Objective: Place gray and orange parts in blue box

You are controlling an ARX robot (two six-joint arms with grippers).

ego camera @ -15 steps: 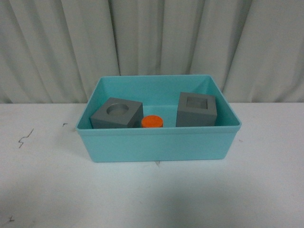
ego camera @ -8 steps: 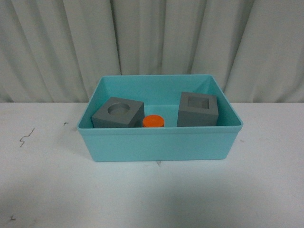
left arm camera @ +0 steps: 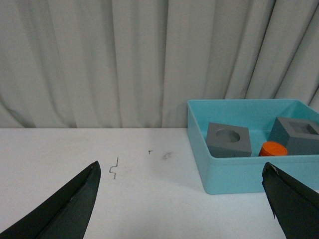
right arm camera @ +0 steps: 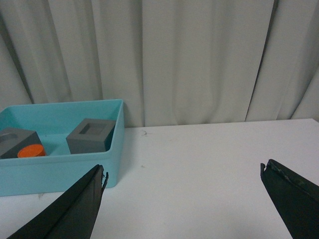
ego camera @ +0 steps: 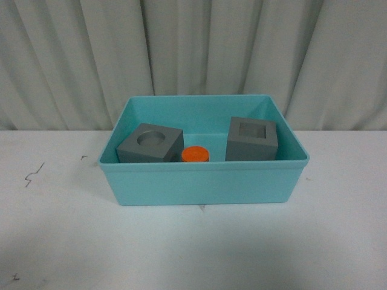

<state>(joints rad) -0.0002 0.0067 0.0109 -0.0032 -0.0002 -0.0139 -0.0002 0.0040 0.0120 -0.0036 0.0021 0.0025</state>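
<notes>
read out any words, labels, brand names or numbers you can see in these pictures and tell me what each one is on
None can be read in any view.
Orange cylinder: its top and the part of its side that shows above the wall of the blue box are plain.
Gray cube with the round recess and gray cube with the square recess: no markings.
White table: a few dark scratch marks, not letters.

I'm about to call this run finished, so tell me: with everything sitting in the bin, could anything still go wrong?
Little looks risky. All three parts lie inside the blue box: the round-recess cube, the orange cylinder and the square-recess cube. Both the left gripper and the right gripper hang open and empty, beside the box. A careless sweep on retreat might nudge the box. The cylinder sits close to the front wall, so a knock might tip it.
</notes>
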